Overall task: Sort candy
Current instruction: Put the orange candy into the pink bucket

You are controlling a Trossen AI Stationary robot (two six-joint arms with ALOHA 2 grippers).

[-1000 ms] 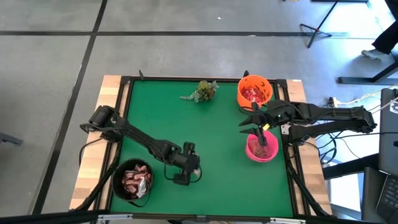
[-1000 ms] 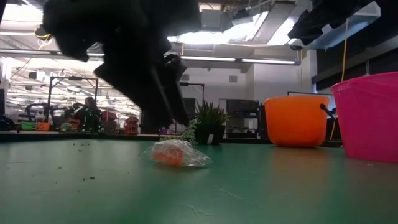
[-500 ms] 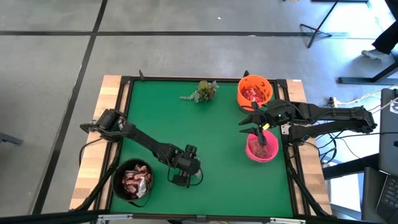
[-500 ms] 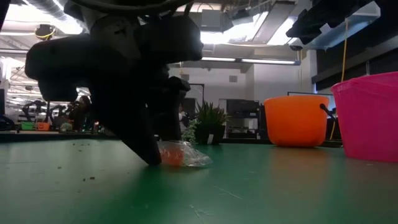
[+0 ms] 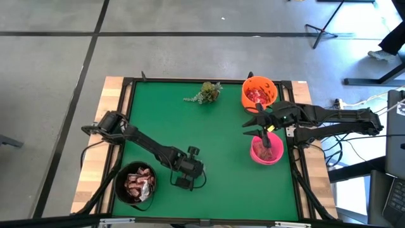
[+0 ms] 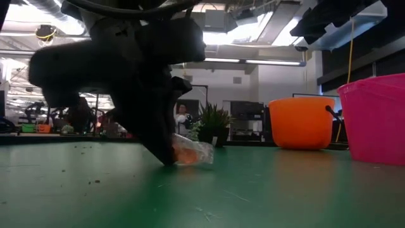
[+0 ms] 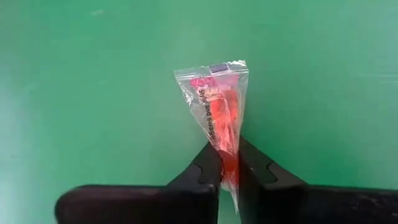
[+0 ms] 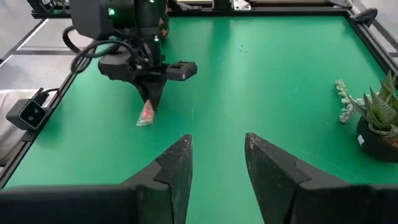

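A clear-wrapped orange candy (image 7: 217,106) lies near the middle of the green table's near half. My left gripper (image 7: 227,163) is shut on it; the high view shows this gripper (image 5: 188,183) beside the black bowl (image 5: 136,183) of dark brown-red candy. From the low view the candy (image 6: 193,154) pokes out beside the dark fingers. My right gripper (image 8: 216,149) stands open and holds nothing. It hangs in the air over the table's right side (image 5: 253,123), between the orange bowl (image 5: 259,92) of red candy and the pink bowl (image 5: 266,151). My left gripper pinches the clear wrapper at its narrow near end (image 7: 229,155) between its two fingers. The fingers slant down from the table's left side and lie along the candy. The wrapper's wide sealed end (image 7: 214,71) points away from the fingers, low on the green mat.
A small green plant sprig (image 5: 205,92) stands at the far edge, left of the orange bowl. The wide green middle of the table holds no other objects. A raised dark frame (image 5: 128,101) runs round the mat.
My left gripper has come down onto the clear-wrapped candy and shut on it. The wrapper, lying flat and spread before, is now squeezed narrow between the fingers and has shifted slightly. My right arm has kept still.
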